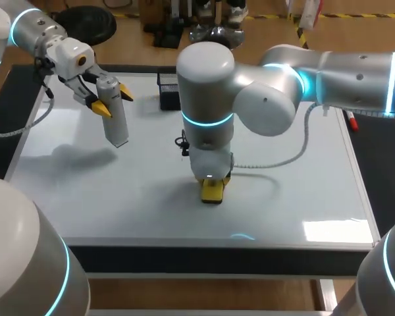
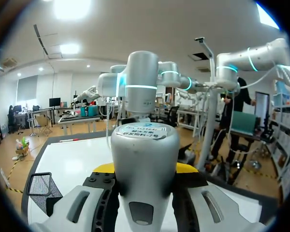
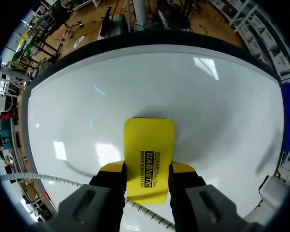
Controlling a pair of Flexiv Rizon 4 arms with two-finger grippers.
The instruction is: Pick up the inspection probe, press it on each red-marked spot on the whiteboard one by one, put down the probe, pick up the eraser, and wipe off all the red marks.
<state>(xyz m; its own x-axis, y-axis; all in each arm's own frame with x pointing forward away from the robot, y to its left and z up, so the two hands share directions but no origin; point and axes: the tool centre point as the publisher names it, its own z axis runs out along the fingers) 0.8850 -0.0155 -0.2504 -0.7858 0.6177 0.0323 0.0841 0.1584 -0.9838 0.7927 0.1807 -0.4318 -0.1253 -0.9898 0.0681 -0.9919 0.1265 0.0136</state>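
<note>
The dark desk (image 1: pixel 382 178) is sitting under bright, even overhead light, which is throwing soft shadows and glinting in pale patches near its right front corner.

Yellow eraser (image 3: pixel 149 154) flat on whiteboard (image 1: pixel 296 197) (grey probe (image 1: pixel 115 118) aloft).

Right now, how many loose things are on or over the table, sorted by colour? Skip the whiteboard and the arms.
Grey: 1, the inspection probe
Yellow: 1, the eraser
Black: 1, the mesh basket
Red: 1, the marker pen
Total: 4
</note>
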